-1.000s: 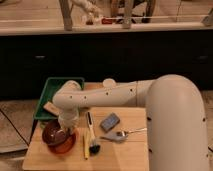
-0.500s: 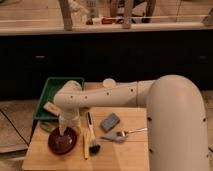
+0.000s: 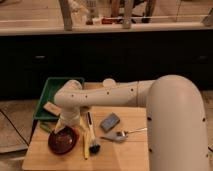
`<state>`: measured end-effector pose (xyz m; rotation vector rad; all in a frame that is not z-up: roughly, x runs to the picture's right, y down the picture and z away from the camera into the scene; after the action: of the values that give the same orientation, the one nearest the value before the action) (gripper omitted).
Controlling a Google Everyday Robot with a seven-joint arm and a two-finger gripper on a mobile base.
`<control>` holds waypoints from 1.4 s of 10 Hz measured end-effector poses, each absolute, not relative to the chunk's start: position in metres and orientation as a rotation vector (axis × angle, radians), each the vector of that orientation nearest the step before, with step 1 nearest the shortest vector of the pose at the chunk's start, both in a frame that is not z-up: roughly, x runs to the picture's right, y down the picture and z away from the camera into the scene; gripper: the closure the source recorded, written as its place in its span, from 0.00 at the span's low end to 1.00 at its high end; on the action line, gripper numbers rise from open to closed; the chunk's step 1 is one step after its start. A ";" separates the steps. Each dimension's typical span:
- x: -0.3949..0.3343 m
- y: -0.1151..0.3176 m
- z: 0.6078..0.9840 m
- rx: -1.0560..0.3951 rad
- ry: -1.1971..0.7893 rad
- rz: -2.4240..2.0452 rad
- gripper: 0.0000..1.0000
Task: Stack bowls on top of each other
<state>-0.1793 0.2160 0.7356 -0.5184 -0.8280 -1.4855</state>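
A: What takes up the most room?
B: The white arm [image 3: 175, 115], bent across the wooden worktop [image 3: 125, 156] toward its front left.
A: And at the back left?
B: A green tray [image 3: 50, 95].
A: The bowls?
B: A dark red bowl [image 3: 60, 143] sits front left. The pincer [image 3: 67, 129] hangs right over its rear rim. Whether it is spread or gripping anything, I cannot tell, nor whether a second bowl sits inside.
A: Smaller things?
B: A brush [image 3: 91, 136] just beside the bowl, then a grey block [image 3: 110, 121] and a spoon [image 3: 122, 134].

The end effector [image 3: 68, 128] sits at the dark red bowl's [image 3: 61, 143] rear rim, near the green tray [image 3: 48, 98].
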 end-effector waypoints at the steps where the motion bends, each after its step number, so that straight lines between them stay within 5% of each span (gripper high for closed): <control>1: -0.179 0.215 0.736 -0.518 -0.829 -1.483 0.20; 14: -0.185 0.199 0.745 -0.513 -0.847 -1.490 0.20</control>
<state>-0.1850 0.1988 0.7447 -0.5126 -0.8471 -1.4895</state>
